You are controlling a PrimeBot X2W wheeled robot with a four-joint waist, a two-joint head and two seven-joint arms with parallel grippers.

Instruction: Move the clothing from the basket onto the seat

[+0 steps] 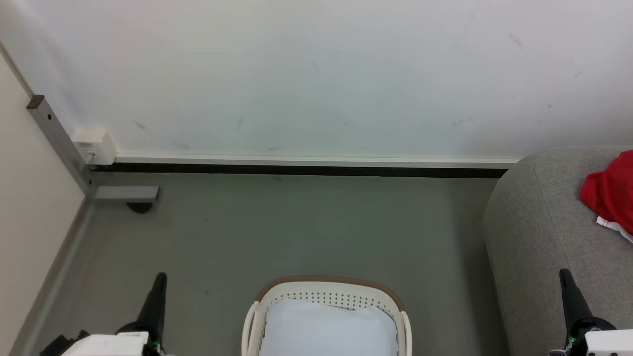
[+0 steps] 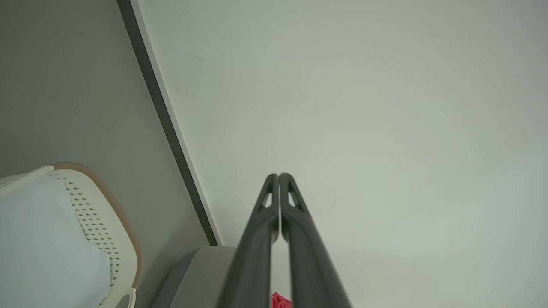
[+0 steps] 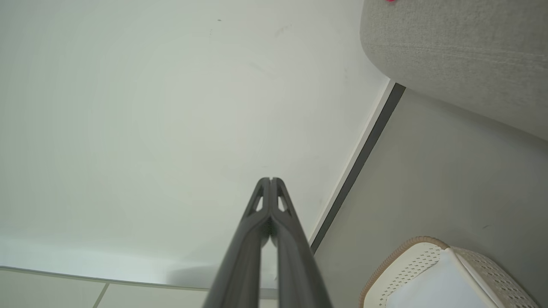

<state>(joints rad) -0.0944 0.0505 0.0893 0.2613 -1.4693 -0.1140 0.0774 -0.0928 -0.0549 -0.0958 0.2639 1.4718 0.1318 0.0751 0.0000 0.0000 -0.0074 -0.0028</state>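
Observation:
The red clothing lies bunched on the grey seat at the right edge, a white hem showing below it. The cream basket with its brown rim stands on the floor at bottom centre, holding a pale blue-white cloth. My left gripper is shut and empty, left of the basket. My right gripper is shut and empty over the seat's front. In the left wrist view the shut gripper points at the wall, the basket to its left and a scrap of the clothing low down. In the right wrist view the shut gripper also faces the wall, with the seat and basket at right.
A white wall with a dark baseboard runs across the back. A grey metal post and bracket stand in the left corner beside a pale panel. Grey floor lies between wall, basket and seat.

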